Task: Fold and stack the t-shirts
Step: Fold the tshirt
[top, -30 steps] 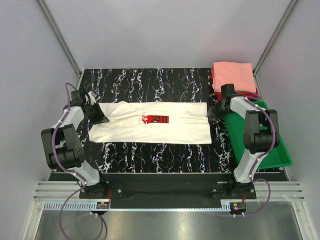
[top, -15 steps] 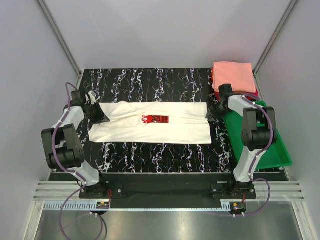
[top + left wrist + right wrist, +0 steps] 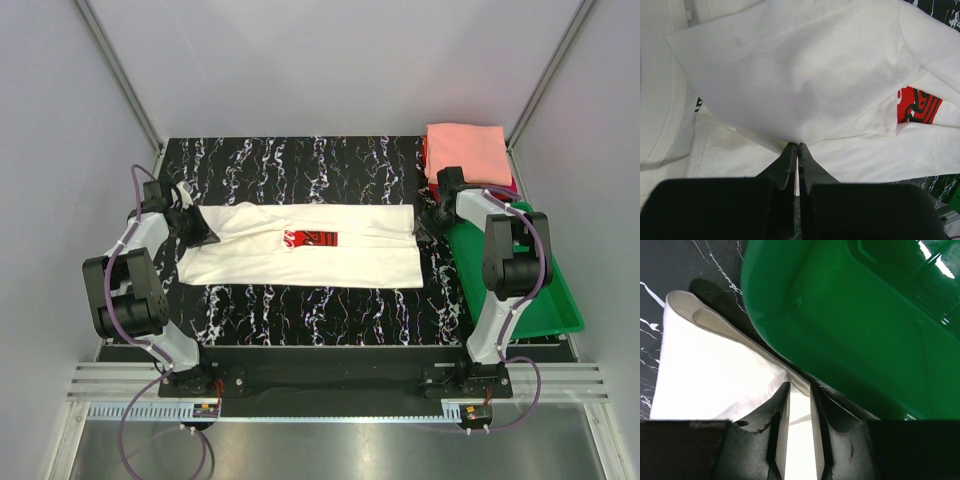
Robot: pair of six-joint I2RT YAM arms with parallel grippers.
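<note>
T-shirt (image 3: 300, 255), cream-white, folded lengthwise, flat mid-table. Left gripper (image 3: 798, 146) pinched tight on its left end; right gripper (image 3: 799, 390) still part open at the right hem beside green tray (image 3: 850, 315). Step judged: crosswise fold. Next: lift one end, lay it across.

Cream-white all over the t-shirt (image 3: 300, 255), plain except for a red rectangular chest print (image 3: 312, 238) laced with dark and white marks. Beneath the shirt, black table top (image 3: 300, 160) veined with white marble-like streaks. Beyond the shirt's right end, salmon-pink on the folded tee (image 3: 465, 152), with the edge of an orange-red tee (image 3: 425, 150) under it. Just right of the shirt, glossy bright green on the tray (image 3: 545, 300). Matte black on the left gripper (image 3: 798, 150) and right gripper (image 3: 799, 390) at the shirt's two ends. White and black on the arms (image 3: 140, 235), purple on the cables (image 3: 134, 190).
</note>
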